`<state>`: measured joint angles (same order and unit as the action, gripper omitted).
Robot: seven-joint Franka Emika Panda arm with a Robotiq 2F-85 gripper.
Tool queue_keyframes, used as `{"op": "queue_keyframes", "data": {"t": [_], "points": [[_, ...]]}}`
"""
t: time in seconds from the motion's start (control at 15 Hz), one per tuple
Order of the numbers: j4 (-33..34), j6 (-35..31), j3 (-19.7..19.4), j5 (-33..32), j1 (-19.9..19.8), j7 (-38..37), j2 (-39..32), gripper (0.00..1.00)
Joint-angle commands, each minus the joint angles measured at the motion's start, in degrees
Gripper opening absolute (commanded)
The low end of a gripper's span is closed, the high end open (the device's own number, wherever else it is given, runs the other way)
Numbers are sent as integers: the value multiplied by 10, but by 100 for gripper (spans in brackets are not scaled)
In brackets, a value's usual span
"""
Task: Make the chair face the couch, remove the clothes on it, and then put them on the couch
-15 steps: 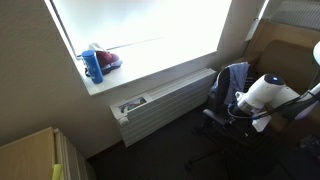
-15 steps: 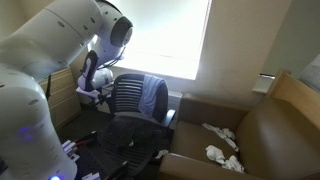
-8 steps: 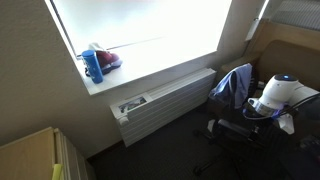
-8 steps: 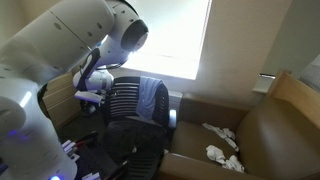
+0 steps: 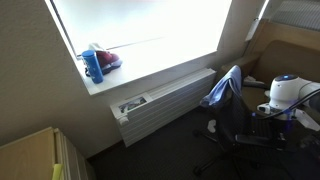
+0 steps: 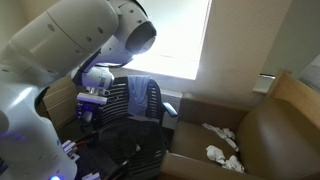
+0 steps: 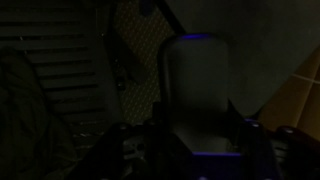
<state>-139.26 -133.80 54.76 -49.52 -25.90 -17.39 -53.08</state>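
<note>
Since a second ago: the chair [image 6: 122, 104] has swung round. Its slatted back, then seen broad, now shows narrower, and the arm [image 6: 70, 45] has shifted with it. In an exterior view the chair [image 5: 238, 125] sits in about the same place, back nearly edge-on.

- Hard to make out: the wrist view is almost black. A pale block with a blue glow [image 7: 195, 85] fills the middle, with a slatted surface [image 7: 45, 85] to its left; neither can be identified. In an exterior view the arm [image 5: 284, 92] is cut off by the right edge, and the chair's base is lost in shadow.
- Fingers: the gripper [image 6: 90, 110] sits at the chair's armrest, away from the back. The fingers stand partly open, most likely clasping the armrest.
- Clothes [image 6: 146, 97]: draped over the right part of the chair back, hanging down; the same blue fabric [image 5: 221, 90] shows on the chair's window side.
- Couch [image 6: 265, 125]: just right of the chair, near corner close to the seat. Two white cloths [image 6: 216, 131] lie on its cushion.
- Room: radiator [image 5: 165, 100] and window wall stand near the chair's far side; dark floor lies open to the left in that view.
</note>
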Motion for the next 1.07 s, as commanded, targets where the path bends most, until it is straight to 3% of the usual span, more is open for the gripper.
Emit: {"op": "queue_keyframes", "data": {"t": [0.0,0.4,0.47,0.53,0.6,0.8,0.87,0.93,1.0], "points": [[21,135,12,26,-54,124,46,35],[75,308,-6,45,-26,273,38,35],[84,290,-46,98,27,327,88,35],[101,305,-66,117,48,354,94,35],[97,205,-71,163,-2,384,68,35],[147,149,-147,266,37,475,81,35],[167,193,-113,183,-1,521,43,35],[173,165,-163,223,41,589,70,85],[180,158,-178,231,52,633,76,88]]}}
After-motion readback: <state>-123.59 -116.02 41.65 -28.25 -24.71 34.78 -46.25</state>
